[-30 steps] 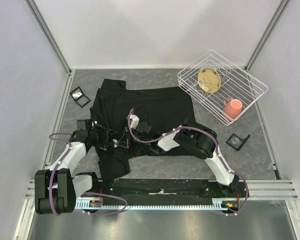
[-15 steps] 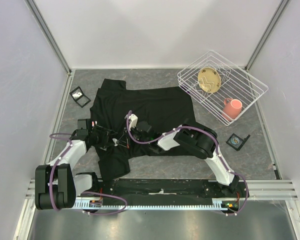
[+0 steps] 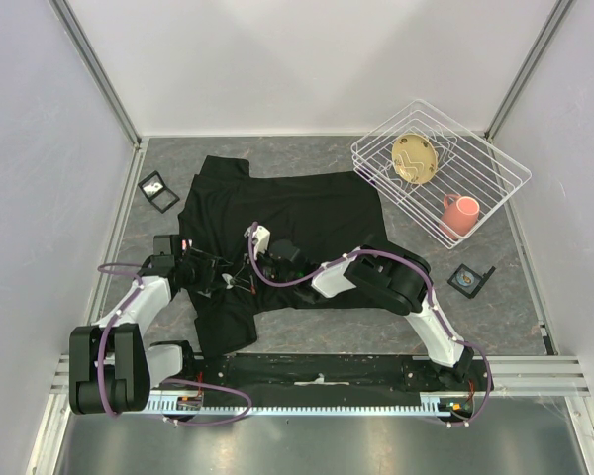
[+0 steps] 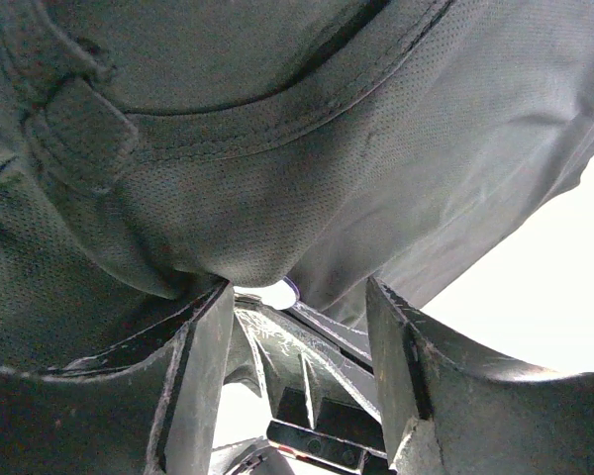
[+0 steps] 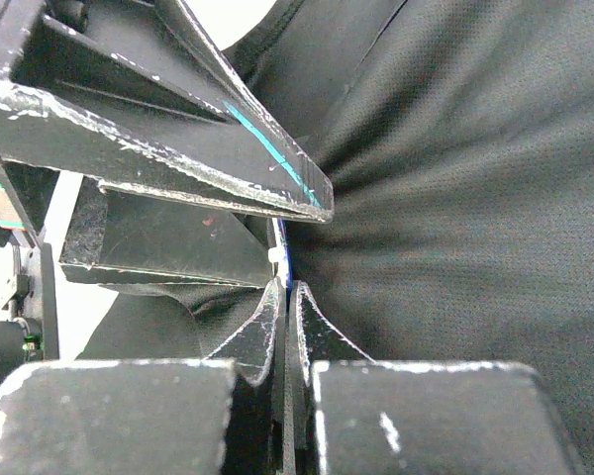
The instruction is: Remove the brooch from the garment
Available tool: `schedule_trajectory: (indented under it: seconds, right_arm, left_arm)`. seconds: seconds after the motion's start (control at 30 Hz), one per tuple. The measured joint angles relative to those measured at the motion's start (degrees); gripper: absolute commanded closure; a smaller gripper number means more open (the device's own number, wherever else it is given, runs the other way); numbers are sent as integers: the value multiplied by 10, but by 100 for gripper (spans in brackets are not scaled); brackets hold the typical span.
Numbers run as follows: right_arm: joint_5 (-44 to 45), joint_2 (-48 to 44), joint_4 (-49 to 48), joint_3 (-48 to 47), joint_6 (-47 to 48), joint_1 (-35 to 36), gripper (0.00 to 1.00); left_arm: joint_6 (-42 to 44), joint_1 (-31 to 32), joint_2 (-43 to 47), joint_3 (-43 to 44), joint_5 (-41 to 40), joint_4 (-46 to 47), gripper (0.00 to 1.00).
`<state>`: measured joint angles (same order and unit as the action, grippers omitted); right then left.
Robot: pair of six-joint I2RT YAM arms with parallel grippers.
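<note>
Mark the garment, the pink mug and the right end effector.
garment [image 3: 307, 208]: top external view, on the flat fabric of its middle.
pink mug [image 3: 460, 213]: top external view, on its body.
right end effector [image 5: 285, 295]: right wrist view, between its pressed-together fingertips.

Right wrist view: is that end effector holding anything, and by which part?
The right end effector is shut on what looks like the brooch, a thin blue-and-white piece, pinched by its edge beside the black T-shirt.
</note>
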<state>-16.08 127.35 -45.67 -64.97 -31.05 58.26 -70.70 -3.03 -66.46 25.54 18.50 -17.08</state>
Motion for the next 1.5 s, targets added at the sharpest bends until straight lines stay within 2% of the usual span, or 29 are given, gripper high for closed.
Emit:
schedule_trajectory:
  seconds: [0.17, 0.33, 0.47, 0.97, 1.1, 1.33, 1.43, 1.5]
  right_arm:
    - [4, 0, 7, -7, 20, 3, 100]
    - [14, 0, 12, -12, 24, 7, 100]
    - [25, 0, 19, -16, 25, 13, 100]
    - [41, -5, 10, -5, 26, 18, 100]
    - [42, -5, -5, 4, 23, 21, 100]
    - [28, -10, -23, 24, 15, 24, 100]
    - [19, -10, -23, 25, 11, 25, 100]
    - [15, -10, -23, 25, 9, 25, 100]
  left_arm:
    - [-3, -1, 0, 2, -4, -4, 40]
    - [-24, -2, 16, 0, -17, -8, 53]
    - [-53, -2, 48, -18, -33, -6, 55]
    - [-60, -6, 39, -16, -37, -21, 67]
    - [-53, -9, 44, -14, -40, -35, 66]
    - [-17, -18, 64, 4, -90, -58, 63]
    - [-4, -21, 75, 16, -97, -61, 58]
    - [6, -21, 80, 27, -95, -64, 50]
